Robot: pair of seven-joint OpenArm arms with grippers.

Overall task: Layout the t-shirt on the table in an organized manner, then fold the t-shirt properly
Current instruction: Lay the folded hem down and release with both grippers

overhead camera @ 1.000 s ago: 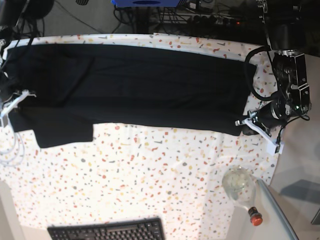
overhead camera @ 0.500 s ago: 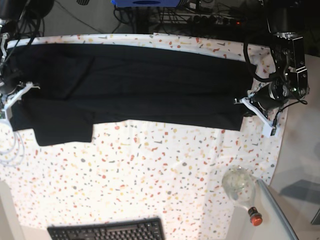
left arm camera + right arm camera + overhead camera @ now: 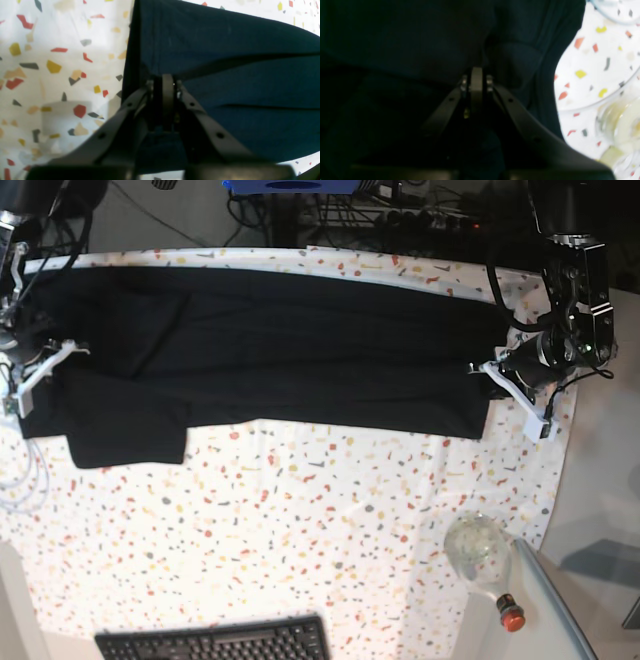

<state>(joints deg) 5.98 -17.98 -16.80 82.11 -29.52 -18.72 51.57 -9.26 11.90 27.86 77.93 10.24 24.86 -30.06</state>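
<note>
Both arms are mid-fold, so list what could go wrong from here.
1. The left gripper and right gripper each pinch only an edge of the t-shirt; uneven pulling could slip it free.
2. The sleeve flap hangs out unevenly, so the fold may come out crooked.
3. The glass bottle stands close to the arm's path.

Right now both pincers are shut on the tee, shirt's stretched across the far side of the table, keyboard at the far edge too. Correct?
One thing's off: the keyboard is at the near edge of the table, per the base view. The left pincer and right pincer are both shut on the tee, stretched across the far side.
</note>
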